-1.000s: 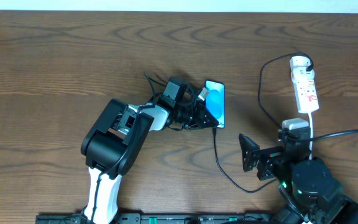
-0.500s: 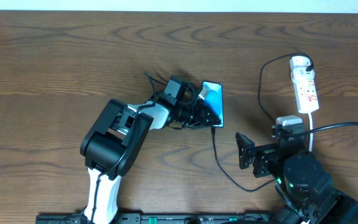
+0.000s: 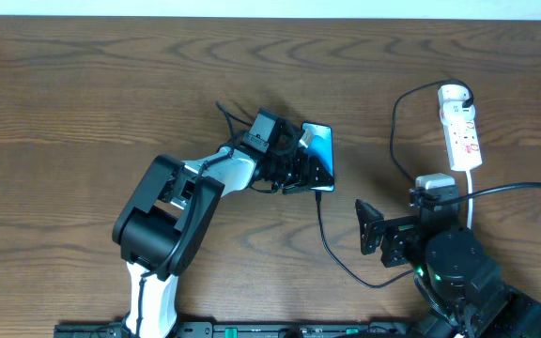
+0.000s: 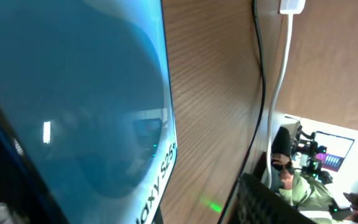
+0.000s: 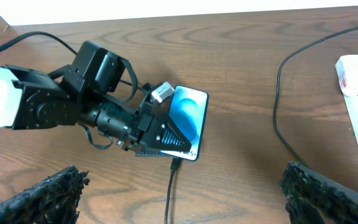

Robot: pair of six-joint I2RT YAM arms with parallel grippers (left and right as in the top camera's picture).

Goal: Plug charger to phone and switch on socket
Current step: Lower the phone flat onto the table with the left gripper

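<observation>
At the left of the wooden table (image 3: 83, 94) we see the left arm (image 3: 172, 211) reaching toward the middle. Its left gripper (image 3: 306, 161) lies over the near-left side of the phone (image 3: 324, 143). In the right wrist view its two black fingers (image 5: 168, 138) stand apart, spread along the phone's long edge and not clamped on it. We cannot tell whether they touch the glass. The left wrist camera is filled on its left by the blue-teal screen, with part of the black lettering showing at the bottom.

The phone lies near the centre of the table, screen up. The small black plug (image 5: 174, 164) of the charger (image 3: 332, 253) sits at its bottom edge. From there we follow the thin black cable toward the near edge of the table. It curves right, passes behind the right arm (image 3: 454, 268), then rises in a wide loop to the far right.

The right gripper (image 3: 368, 230) hangs above the table, well apart from the phone, its jaws spread wide with nothing between them.

Farthest right lies the socket (image 3: 462, 131), a white strip with red marks. A white adapter (image 3: 465, 94) sits at its rounded far end, and its white cord (image 3: 473, 192) runs toward the right arm. We cannot tell how its switches are set.
</observation>
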